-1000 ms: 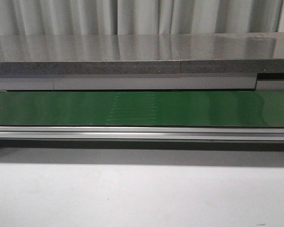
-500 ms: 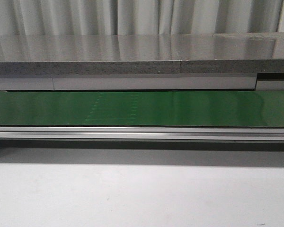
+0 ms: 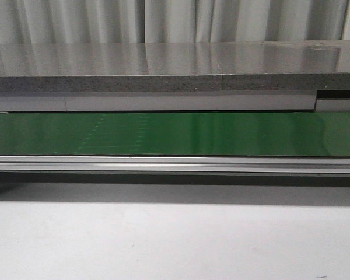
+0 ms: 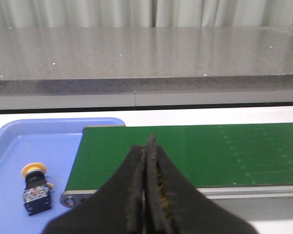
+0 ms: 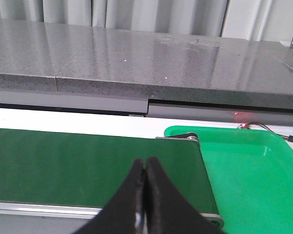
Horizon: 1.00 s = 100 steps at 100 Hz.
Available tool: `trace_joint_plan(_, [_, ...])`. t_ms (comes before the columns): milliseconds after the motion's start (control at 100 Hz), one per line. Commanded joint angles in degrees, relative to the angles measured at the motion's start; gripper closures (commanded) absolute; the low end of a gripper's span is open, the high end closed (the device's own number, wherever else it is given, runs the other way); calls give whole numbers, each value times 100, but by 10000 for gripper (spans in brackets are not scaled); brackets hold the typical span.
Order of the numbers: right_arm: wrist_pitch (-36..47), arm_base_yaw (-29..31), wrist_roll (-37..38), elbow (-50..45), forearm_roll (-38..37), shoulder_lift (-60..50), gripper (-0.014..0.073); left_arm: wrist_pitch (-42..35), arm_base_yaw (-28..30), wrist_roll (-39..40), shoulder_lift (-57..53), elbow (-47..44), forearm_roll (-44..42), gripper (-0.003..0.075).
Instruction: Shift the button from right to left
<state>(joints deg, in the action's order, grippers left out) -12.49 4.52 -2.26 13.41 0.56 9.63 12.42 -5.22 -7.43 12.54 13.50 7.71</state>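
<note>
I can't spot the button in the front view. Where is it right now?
The button shows only in the left wrist view, lying in the blue tray just beyond the end of the green belt, beside the belt's roller.

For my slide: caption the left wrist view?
Shut left gripper above the green belt; button in the blue tray.

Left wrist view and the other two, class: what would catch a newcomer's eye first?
The long green belt runs across the front view, bare. In the left wrist view a yellow-capped button lies in the blue tray at the belt's end. The right wrist view shows a green tray at the belt's other end.
</note>
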Motion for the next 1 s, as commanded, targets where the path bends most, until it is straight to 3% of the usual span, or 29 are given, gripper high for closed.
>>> trace_joint_plan(0, [403, 1, -8, 159, -56, 40, 660, -565, 124, 174, -265, -149, -78, 741])
trace_joint_plan(370, [403, 1, -8, 159, -56, 40, 660, -1541, 159, 174, -1465, -1610, -14, 741])
trace_joint_plan(990, [405, 2, -8, 159, -56, 52, 660, -1425, 159, 174, -1465, -1596, 28, 741])
